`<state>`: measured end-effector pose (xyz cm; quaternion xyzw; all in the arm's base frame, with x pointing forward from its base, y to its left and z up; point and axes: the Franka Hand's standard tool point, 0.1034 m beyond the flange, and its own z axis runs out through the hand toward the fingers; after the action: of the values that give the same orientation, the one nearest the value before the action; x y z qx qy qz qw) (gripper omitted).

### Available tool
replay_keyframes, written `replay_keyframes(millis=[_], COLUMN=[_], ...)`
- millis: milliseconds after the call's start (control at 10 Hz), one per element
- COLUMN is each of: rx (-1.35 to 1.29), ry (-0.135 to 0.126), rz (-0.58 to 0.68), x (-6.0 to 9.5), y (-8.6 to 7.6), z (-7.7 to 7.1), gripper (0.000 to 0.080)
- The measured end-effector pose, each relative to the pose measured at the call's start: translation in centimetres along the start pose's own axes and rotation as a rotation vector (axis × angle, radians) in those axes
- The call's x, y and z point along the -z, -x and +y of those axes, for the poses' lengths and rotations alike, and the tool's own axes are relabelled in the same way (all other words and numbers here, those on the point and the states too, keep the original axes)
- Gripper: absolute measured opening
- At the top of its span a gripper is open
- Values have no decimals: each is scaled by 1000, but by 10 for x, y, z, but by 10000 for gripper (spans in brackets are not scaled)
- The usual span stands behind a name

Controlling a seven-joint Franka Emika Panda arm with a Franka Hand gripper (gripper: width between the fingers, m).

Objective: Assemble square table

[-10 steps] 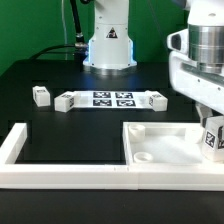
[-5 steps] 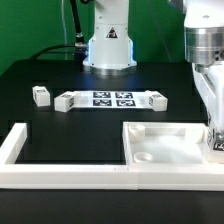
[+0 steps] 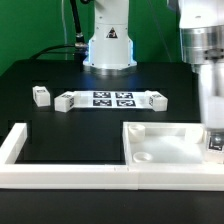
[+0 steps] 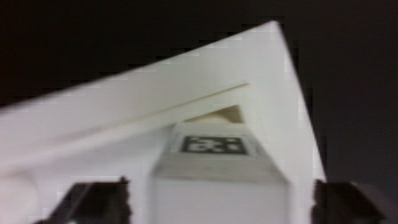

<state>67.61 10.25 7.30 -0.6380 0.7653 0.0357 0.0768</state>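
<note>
The white square table top (image 3: 160, 128) lies at the exterior view's right front, with a round socket (image 3: 146, 157) near its front corner. A white tagged leg block (image 3: 213, 143) stands upright at the top's right edge. My gripper (image 3: 212, 133) hangs straight down over it. In the wrist view the leg (image 4: 217, 150) stands between my dark fingertips (image 4: 93, 202), with a narrow light gap on each side. My gripper (image 4: 217, 200) looks open around it. The table top's corner (image 4: 107, 120) lies behind the leg.
Loose leg blocks lie at the back: one alone (image 3: 40, 95) and one at each end (image 3: 65, 101) (image 3: 155, 101) of the marker board (image 3: 110, 98). The long white bar frame (image 3: 60, 172) runs along the front and left. The robot base (image 3: 108, 45) stands at the back.
My hand has twisted about its upright axis over the table top's right edge. The leg has sunk slightly lower against the top.
</note>
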Motion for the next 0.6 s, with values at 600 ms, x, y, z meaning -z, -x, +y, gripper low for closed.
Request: replay_keyframes(millis=[600], rx=[682], ry=[73], rz=[62], x=[2], y=[2], z=[2], gripper=[649])
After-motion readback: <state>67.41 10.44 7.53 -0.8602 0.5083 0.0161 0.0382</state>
